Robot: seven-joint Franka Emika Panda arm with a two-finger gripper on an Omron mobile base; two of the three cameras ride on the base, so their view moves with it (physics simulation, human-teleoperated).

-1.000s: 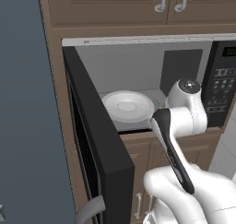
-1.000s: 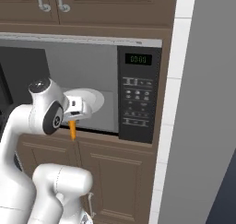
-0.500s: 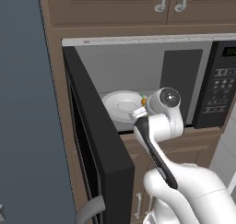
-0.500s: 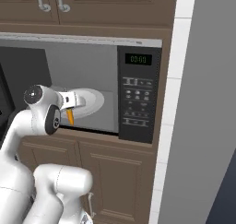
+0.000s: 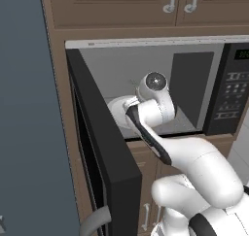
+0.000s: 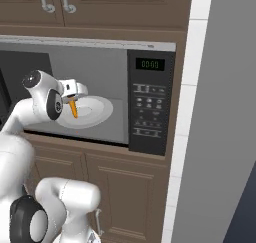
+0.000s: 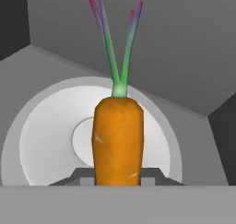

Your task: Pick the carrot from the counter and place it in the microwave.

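Carrot (image 6: 73, 108) clamped in gripper (image 6: 75, 93), hanging inside the open microwave (image 6: 150, 107) over the near left of its white plate (image 6: 97, 112): best lowered gently toward plate centre before release, clear of grey walls.

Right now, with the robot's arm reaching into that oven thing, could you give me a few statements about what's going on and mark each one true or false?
1. The gripper is shut on the carrot. True.
2. The carrot already lies flat on the white plate. False: it hangs from the gripper above the plate, not yet set down.
3. The microwave door stands open. True.
4. The microwave's display is dark. False: green digits glow on it.
5. The plate sits inside the microwave. True.
6. The cabinet doors above the microwave are open. False: they are closed.
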